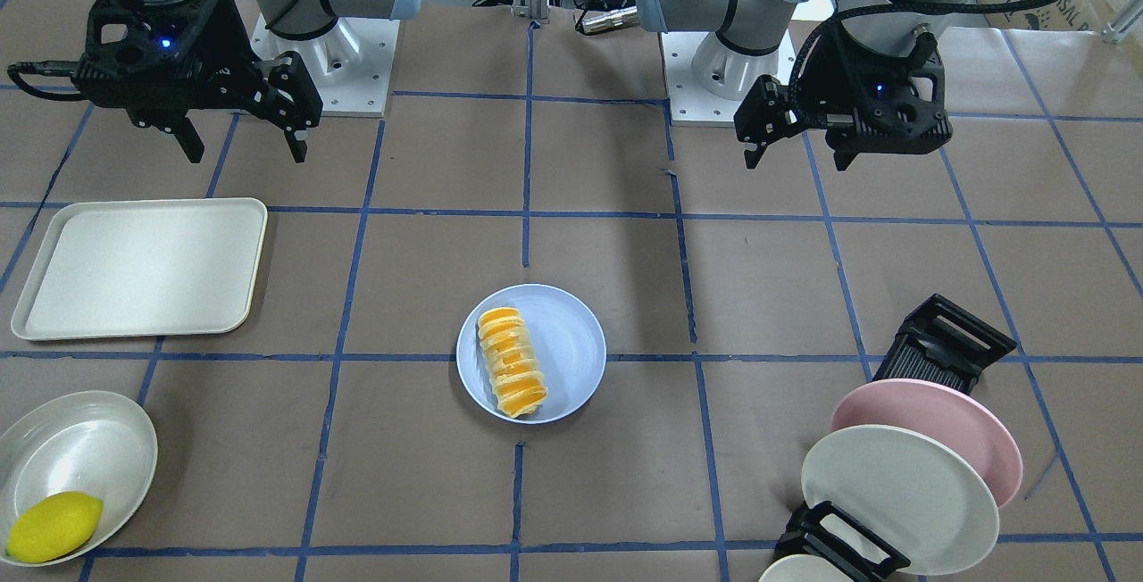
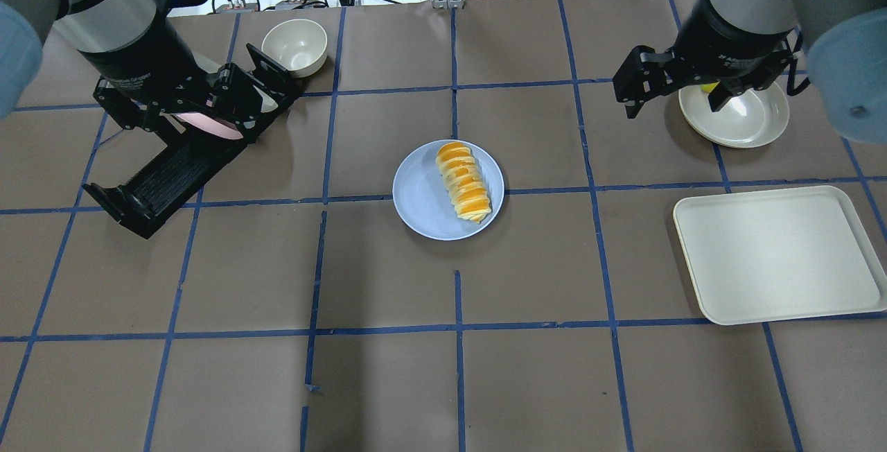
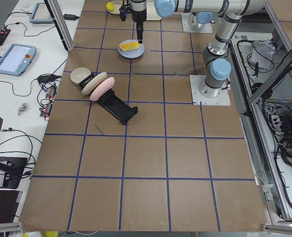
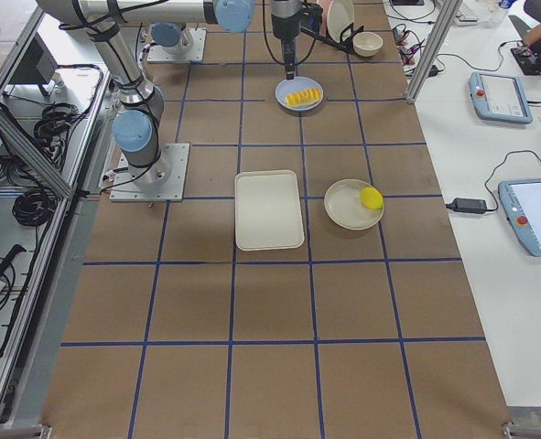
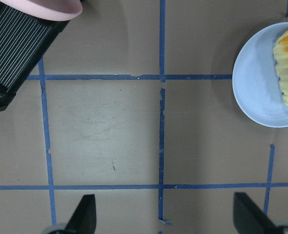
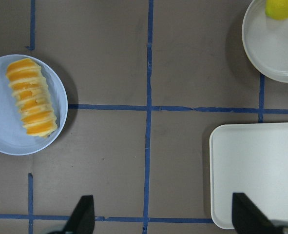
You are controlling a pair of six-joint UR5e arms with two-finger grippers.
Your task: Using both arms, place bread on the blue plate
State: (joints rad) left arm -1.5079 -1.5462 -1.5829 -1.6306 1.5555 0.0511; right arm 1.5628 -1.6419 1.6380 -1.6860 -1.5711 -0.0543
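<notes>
The bread (image 1: 511, 374), striped orange and cream, lies on the blue plate (image 1: 571, 341) at the table's centre. In the overhead view the bread (image 2: 463, 181) sits on the right half of the plate (image 2: 423, 202). My left gripper (image 1: 796, 156) is open and empty, raised above the table and well off to the side of the plate. My right gripper (image 1: 246, 153) is open and empty, raised on the other side. The left wrist view shows the plate (image 5: 260, 83) at its upper right, far from the gripper (image 5: 165, 217). The right wrist view shows the bread (image 6: 31, 105) at the left.
A cream tray (image 1: 134, 265) lies on my right side. A white bowl (image 1: 76, 457) beside it holds a yellow lemon (image 1: 54, 524). A black dish rack (image 1: 946, 350) on my left holds a pink plate (image 1: 929, 421) and a cream plate (image 1: 893, 497). A small bowl (image 2: 294, 46) stands behind it.
</notes>
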